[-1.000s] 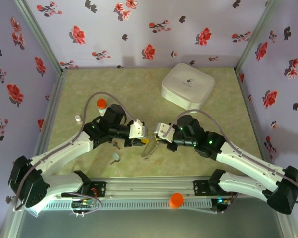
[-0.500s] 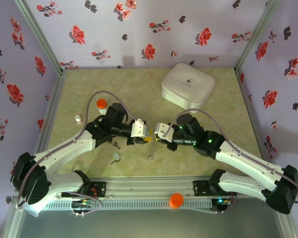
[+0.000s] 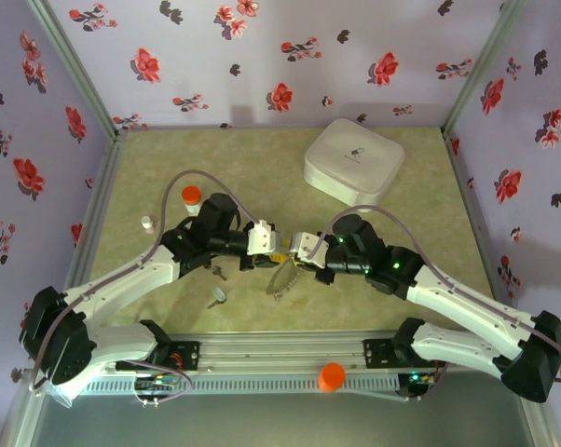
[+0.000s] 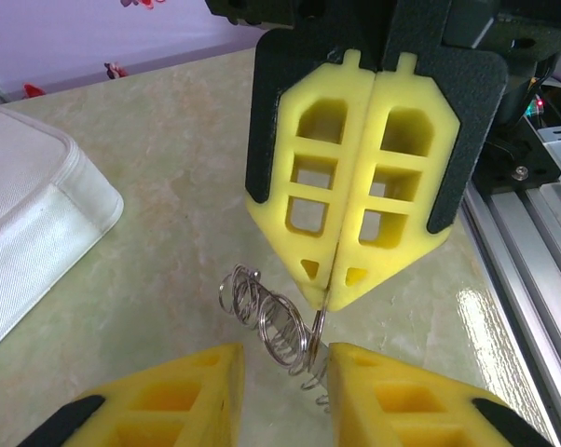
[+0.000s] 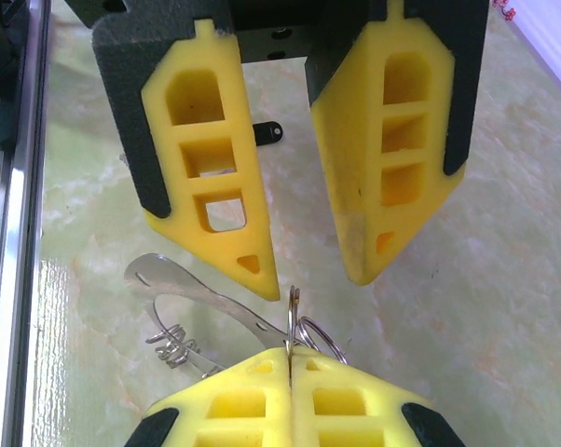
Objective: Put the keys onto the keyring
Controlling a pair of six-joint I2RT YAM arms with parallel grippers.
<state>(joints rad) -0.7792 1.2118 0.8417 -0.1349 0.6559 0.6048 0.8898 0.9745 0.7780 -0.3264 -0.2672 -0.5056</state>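
The keyring (image 3: pixel 282 277) is a string of thin silver wire rings with a flat metal strip (image 5: pixel 197 291). It hangs over the table's middle. My right gripper (image 3: pixel 295 253) is shut on one upright ring (image 5: pixel 292 317), pinched at its fingertips (image 4: pixel 325 291). My left gripper (image 3: pixel 273 250) faces it tip to tip and is open. Its yellow fingers (image 4: pixel 178 391) straddle the dangling rings (image 4: pixel 280 326) without pinching them. The silver key (image 3: pixel 217 296) and the black-headed key (image 3: pixel 219 272) lie on the table under the left arm.
A white rounded-square box (image 3: pixel 353 160) stands at the back right. An orange-capped vial (image 3: pixel 192 196) and a small white piece (image 3: pixel 146 223) stand left of the left arm. The metal rail (image 3: pixel 280 358) along the near edge carries an orange cap (image 3: pixel 332 375).
The left gripper has edged slightly toward the right gripper. The hanging keyring narrowed, then spread out again. The right gripper kept its hold.
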